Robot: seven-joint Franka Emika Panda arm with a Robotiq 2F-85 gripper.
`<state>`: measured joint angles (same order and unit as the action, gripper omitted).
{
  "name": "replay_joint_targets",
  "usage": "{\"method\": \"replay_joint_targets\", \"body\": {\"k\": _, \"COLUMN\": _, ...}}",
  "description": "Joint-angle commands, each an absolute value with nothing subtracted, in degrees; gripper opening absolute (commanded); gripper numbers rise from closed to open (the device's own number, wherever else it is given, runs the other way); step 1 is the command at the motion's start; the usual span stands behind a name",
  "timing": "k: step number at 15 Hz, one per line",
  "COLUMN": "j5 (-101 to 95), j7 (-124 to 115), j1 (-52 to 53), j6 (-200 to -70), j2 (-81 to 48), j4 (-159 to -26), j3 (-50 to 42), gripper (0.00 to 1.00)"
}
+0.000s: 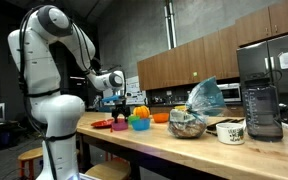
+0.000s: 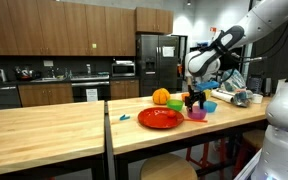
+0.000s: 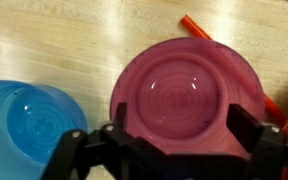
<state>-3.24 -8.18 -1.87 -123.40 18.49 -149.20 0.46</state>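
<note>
The tool [image 3: 172, 140] is hanging over the counter [image 3: 44, 40] with its fingers spread wide apart on either side of the pink bowl [image 3: 187, 98], which is sitting in the centre of the wrist view. A blue bowl [image 3: 24, 125] is lying at the lower left of that view. In an exterior view a red plate [image 2: 160, 118] is resting just left of the bowls.

An exterior view sits low beside the table [image 1: 174, 145], robot [image 1: 49, 100] near left, facing along it. An exterior view looks across from farther off. The wrist view looks straight down, close on the pink bowl [image 3: 184, 95]. All 3 share that bowl.
</note>
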Motion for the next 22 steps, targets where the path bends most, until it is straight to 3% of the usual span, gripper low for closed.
{"method": "replay_joint_targets", "body": {"k": 1, "j5": -3.47, "j7": -7.62, "j1": -2.98, "j6": -124.44, "j2": 15.07, "j4": -146.59, "j3": -0.53, "gripper": 1.00}}
{"method": "replay_joint_targets", "body": {"k": 22, "j5": -14.55, "j7": -14.39, "j1": -6.78, "j6": -131.35, "j2": 9.49, "j4": -138.34, "j3": -1.68, "gripper": 1.00}}
